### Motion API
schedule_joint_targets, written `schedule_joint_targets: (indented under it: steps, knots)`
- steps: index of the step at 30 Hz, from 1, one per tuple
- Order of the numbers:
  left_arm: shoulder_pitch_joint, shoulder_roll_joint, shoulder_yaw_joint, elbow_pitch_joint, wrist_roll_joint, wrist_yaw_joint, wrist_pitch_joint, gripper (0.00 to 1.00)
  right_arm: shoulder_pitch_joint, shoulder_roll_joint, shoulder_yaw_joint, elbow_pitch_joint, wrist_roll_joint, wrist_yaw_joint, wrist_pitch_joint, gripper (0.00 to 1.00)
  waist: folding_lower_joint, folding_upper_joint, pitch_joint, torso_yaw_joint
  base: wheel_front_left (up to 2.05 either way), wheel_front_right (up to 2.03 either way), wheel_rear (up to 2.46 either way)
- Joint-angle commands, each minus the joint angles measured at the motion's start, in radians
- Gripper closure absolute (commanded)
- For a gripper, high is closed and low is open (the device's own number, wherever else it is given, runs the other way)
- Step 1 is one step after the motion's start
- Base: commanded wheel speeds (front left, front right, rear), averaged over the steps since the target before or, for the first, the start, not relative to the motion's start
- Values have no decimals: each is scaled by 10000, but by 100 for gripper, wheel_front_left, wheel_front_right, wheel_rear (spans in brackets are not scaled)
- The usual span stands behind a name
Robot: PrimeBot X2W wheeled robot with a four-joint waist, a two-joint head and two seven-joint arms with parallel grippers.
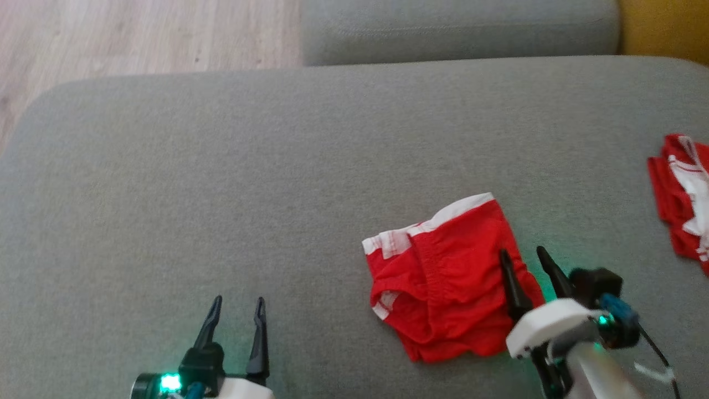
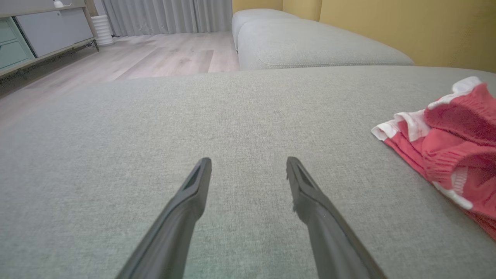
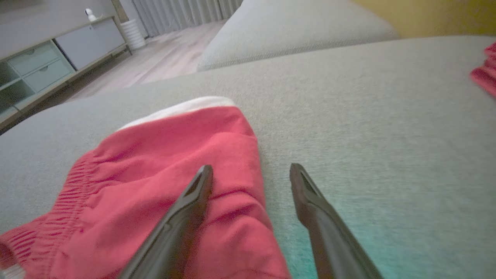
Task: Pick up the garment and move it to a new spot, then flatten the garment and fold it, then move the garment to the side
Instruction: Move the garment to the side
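Right claw stands spread wide and empty, one finger over the right edge of the soft red knit garment with a white elastic waistband, the other over bare cushion. I'd guess it straddles that edge to pinch it. The garment lies rumpled, its gathered hems puckered, on the coarse-woven grey sofa cushion. Left claw, also open, hovers well apart. A second crumpled red-and-white garment lies far right.
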Motion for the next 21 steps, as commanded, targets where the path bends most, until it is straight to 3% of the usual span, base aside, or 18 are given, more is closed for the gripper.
schedule_joint_targets:
  steps: [1, 5, 6, 7, 10, 14, 21]
  knots:
    - [-503, 14, 220, -202, -31, -29, -53, 0, -627, -17, 328, 158, 39, -7, -116, 0, 0, 0, 196, 187, 0, 0, 0]
    - [-665, 14, 99, -109, -52, -60, -53, 0, -1246, -17, 630, 1722, 472, -7, -46, 0, 0, 0, 410, 435, 0, 0, 0]
    - [-688, 14, 77, -100, -71, -61, -53, 0, -1316, -17, 765, 1970, 657, -7, -50, 33, 0, 0, 426, 470, 0, 0, 0]
    - [-697, 14, 68, -101, -92, -53, -53, 0, -1361, -17, 892, 2167, 762, -7, -60, 100, 0, 0, 431, 482, 0, 0, 0]
    - [-645, 14, 120, -134, -164, -7, -53, 0, -1466, -17, 918, 2422, 736, -7, -104, 100, 0, 0, 383, 380, 0, 0, 0]
    - [-568, 14, 208, -224, -249, -20, -53, 0, -1496, -94, 254, 1414, 200, -7, -117, 100, 0, 0, 270, -194, 0, 0, 0]
    - [-995, 14, -14, -510, -293, -153, -53, 0, -1486, -41, 39, 234, -154, -7, -120, 100, 0, 0, 416, -2384, 0, 0, 0]
